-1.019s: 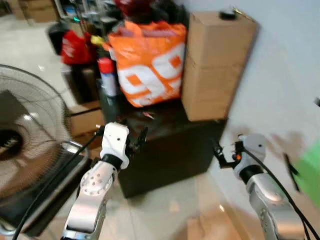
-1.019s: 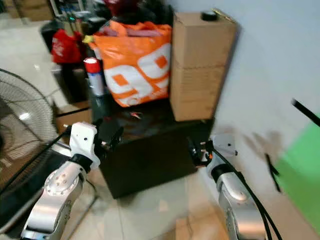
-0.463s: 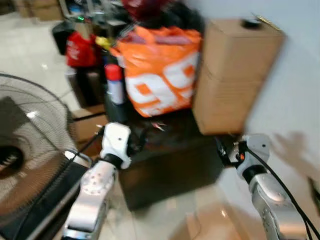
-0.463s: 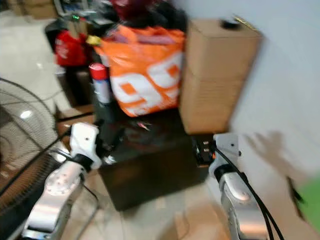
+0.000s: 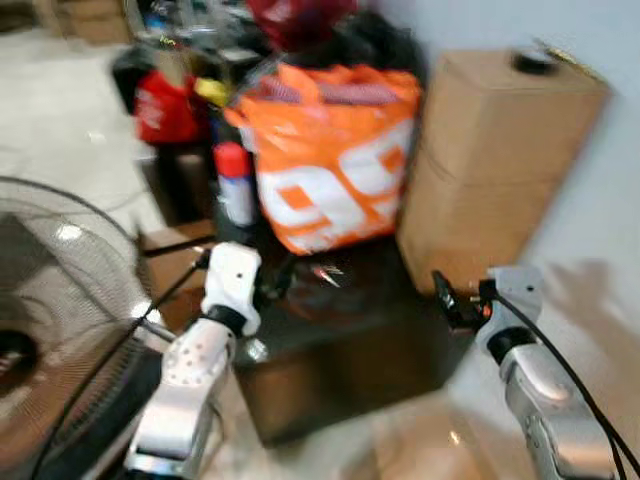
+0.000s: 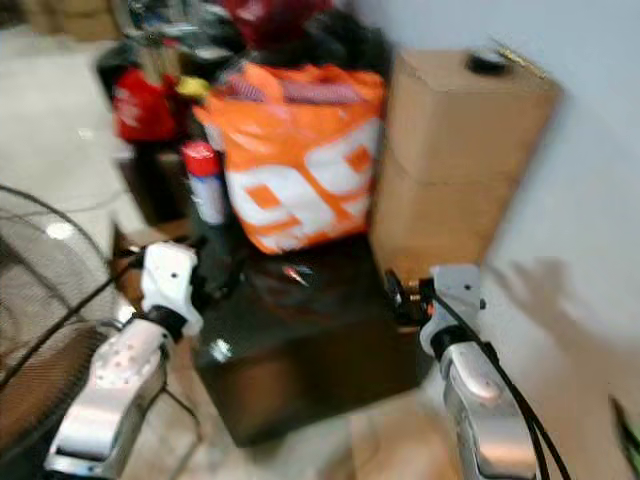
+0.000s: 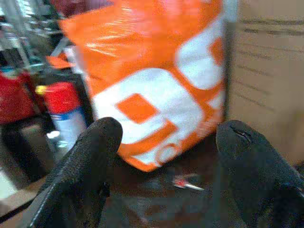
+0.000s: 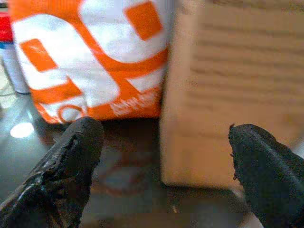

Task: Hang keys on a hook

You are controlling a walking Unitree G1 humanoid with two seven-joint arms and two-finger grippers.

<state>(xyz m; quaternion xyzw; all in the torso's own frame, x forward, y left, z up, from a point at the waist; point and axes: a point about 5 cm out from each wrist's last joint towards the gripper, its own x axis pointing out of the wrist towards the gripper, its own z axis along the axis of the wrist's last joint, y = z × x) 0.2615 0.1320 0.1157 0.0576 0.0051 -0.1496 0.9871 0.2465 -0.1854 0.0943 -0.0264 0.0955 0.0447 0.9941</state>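
Dark cabinet [image 5: 340,350] top: keys [image 7: 187,184] near orange bag [image 5: 330,160]; left gripper [image 7: 166,156], right gripper [image 8: 161,156] jaws spread, empty.

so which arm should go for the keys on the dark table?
Left, probably. The left gripper is open and looks straight at the keys, which lie in front of the orange bag. The right gripper, also open, faces the cardboard box.

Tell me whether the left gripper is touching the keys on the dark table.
Apart. The left wrist view shows the keys lying on the table between and beyond the open left gripper, untouched.
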